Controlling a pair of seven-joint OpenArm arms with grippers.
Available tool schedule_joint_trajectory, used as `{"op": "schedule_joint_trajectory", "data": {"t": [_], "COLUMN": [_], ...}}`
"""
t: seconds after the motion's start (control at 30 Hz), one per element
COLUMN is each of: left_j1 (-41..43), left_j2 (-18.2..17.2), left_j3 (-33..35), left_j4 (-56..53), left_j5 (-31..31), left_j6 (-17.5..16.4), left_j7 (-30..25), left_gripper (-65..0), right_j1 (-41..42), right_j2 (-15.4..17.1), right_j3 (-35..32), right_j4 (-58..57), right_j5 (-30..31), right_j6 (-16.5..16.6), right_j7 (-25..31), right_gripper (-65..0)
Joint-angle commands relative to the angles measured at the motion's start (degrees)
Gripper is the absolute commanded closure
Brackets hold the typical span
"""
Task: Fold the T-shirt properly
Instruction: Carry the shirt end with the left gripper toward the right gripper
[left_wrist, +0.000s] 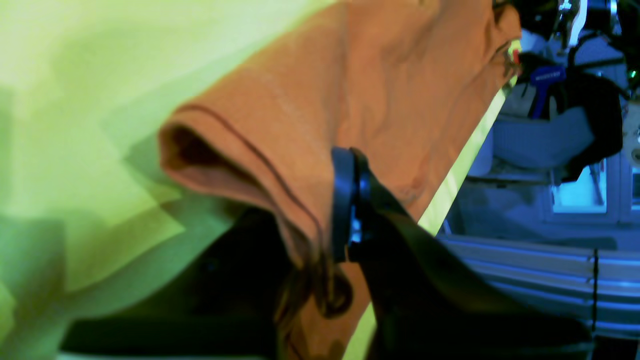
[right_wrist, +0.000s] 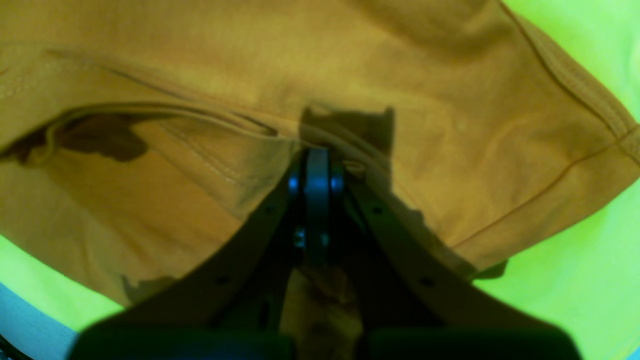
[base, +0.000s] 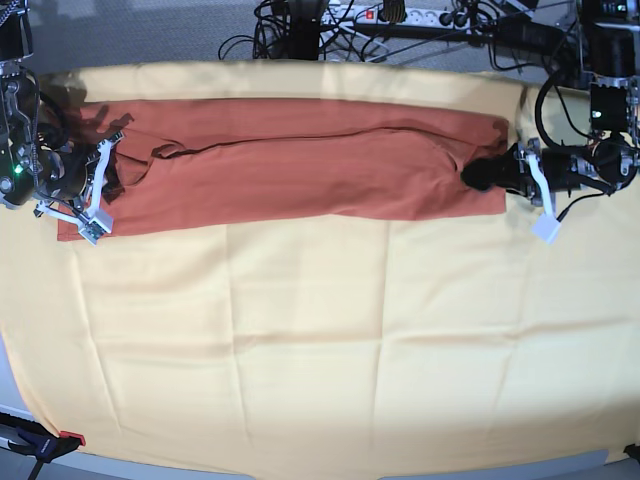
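My left gripper (left_wrist: 345, 200) is pinched tight on the shirt (left_wrist: 380, 90): in the left wrist view the fingers (left_wrist: 344, 195) sit pressed together with a bunched hem of orange cloth caught between them, and fabric drapes off to the left in a rolled fold. Past the shirt's edge lies the yellow cloth (left_wrist: 75, 125), and off the table's side sits blurred clutter I can't make out.

My right gripper (right_wrist: 317, 172) is the same story. Its fingers (right_wrist: 317, 200) are closed flat against each other, tips buried in a crease of the shirt (right_wrist: 450, 125). A fold of fabric rides up around the tips, and a stitched hem runs along the upper right of that view. Yellow cloth (right_wrist: 575, 280) shows below and to the right.

From the base camera, the shirt (base: 300, 165) lies stretched into a long, narrow band across the far part of the table, already folded lengthwise, with a seam line running along its middle. It rests on the yellow cloth (base: 320, 350), which covers nearly the whole table. I have one end each: my right gripper (base: 108, 175) at that view's left end, my left gripper (base: 480, 175) at the right end. Both ends look gathered where I grip them. Cables (base: 400, 20) run along the far edge behind the table.
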Motion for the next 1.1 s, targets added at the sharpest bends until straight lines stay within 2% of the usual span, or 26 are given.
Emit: {"op": "schedule_joint_trajectory", "data": {"t": [0.0, 0.23, 0.37, 0.57, 0.87, 1.07], "left_j1": [-0.9, -0.9, -0.8, -0.8, -0.2, 5.1], "left_j2": [-1.3, -1.3, -1.2, -1.1, -0.3, 1.8], "left_j3": [-1.4, -6.2, -6.3, -6.3, -6.3, -6.3], "left_j4": [0.2, 0.2, 0.2, 2.2, 15.7, 26.4], "left_j5": [0.9, 0.9, -1.5, -1.5, -1.5, -1.5], "left_j6": [0.5, 0.5, 0.5, 1.4, 2.7, 2.6], "left_j7": [0.2, 0.6, 2.0, 2.5, 2.5, 2.5], "left_gripper": [0.0, 0.0, 0.0, 0.0, 0.0, 0.0], "right_j1": [0.0, 0.0, 0.0, 0.0, 0.0, 0.0], "right_j2": [0.5, 0.5, 0.5, 0.5, 0.5, 0.4], "right_j3": [0.0, 0.0, 0.0, 0.0, 0.0, 0.0], "right_j4": [0.0, 0.0, 0.0, 0.0, 0.0, 0.0], "right_j5": [-0.5, -0.5, -0.5, -0.5, -0.5, -0.5], "right_j6": [-0.4, -0.4, -0.4, -0.4, -0.4, -0.4], "right_j7": [0.0, 0.0, 0.0, -0.2, 0.0, 0.0], "right_gripper": [0.0, 0.0, 0.0, 0.0, 0.0, 0.0]}}
